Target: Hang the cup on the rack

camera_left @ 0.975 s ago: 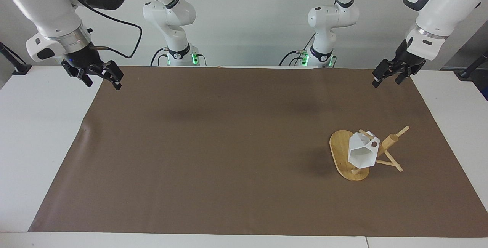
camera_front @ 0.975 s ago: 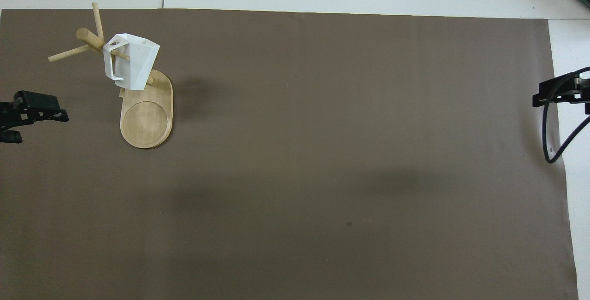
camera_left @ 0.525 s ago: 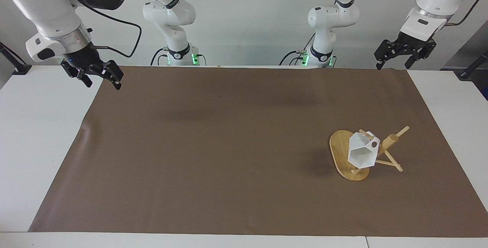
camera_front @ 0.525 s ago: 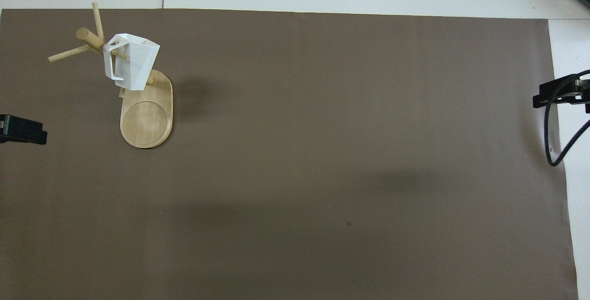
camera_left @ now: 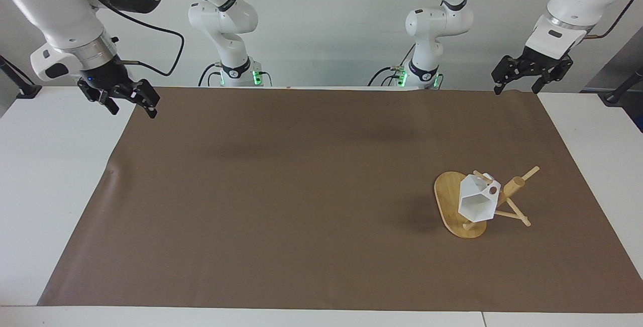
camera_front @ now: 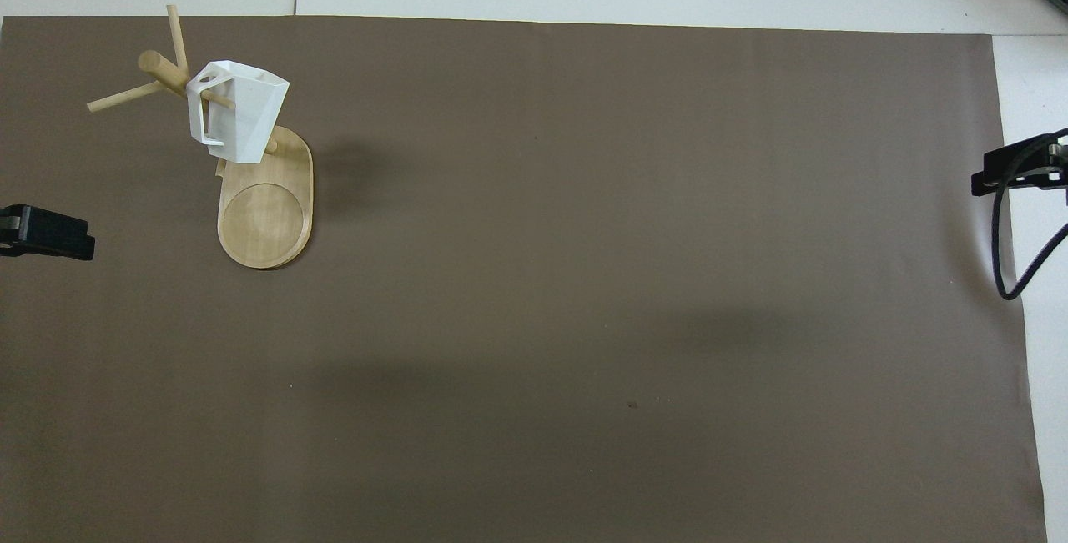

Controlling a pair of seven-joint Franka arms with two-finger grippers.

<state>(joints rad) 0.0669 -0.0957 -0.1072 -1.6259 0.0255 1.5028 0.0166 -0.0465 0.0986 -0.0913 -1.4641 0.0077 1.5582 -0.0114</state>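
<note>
Facing view first: I see the broad brown rectangular paper mat [camera_left: 321, 196] spread over the white table [camera_left: 50, 191], and every other thing sits on it or hangs over its edges. On my screen the left arm's black two-finger gripper [camera_left: 525, 73] hangs in the air over the mat's corner by the robots at its own end, its fingers spread apart and holding nothing; from overhead only one dark tip of it [camera_front: 46, 232] shows at the edge of the view. My right arm's black two-finger gripper [camera_left: 128, 101] hangs over the matching corner at the right arm's end, fingers likewise apart and empty, and it waits there; overhead I catch just its tip [camera_front: 1014, 172] and a looping black cable [camera_front: 1005, 251]. Well apart from both sets of fingers, toward the left arm's end of the table, stands the light bamboo mug tree with an oval flat base [camera_left: 449, 201], its thick round post tilted in my views and thin pegs crossing it. The small white faceted mug with a hexagonal rim [camera_left: 474, 204] hangs on one of those pegs, which passes through its blocky handle [camera_front: 204, 113]; its open mouth faces the facing camera, and it hangs above the base, clear of any fingers.
</note>
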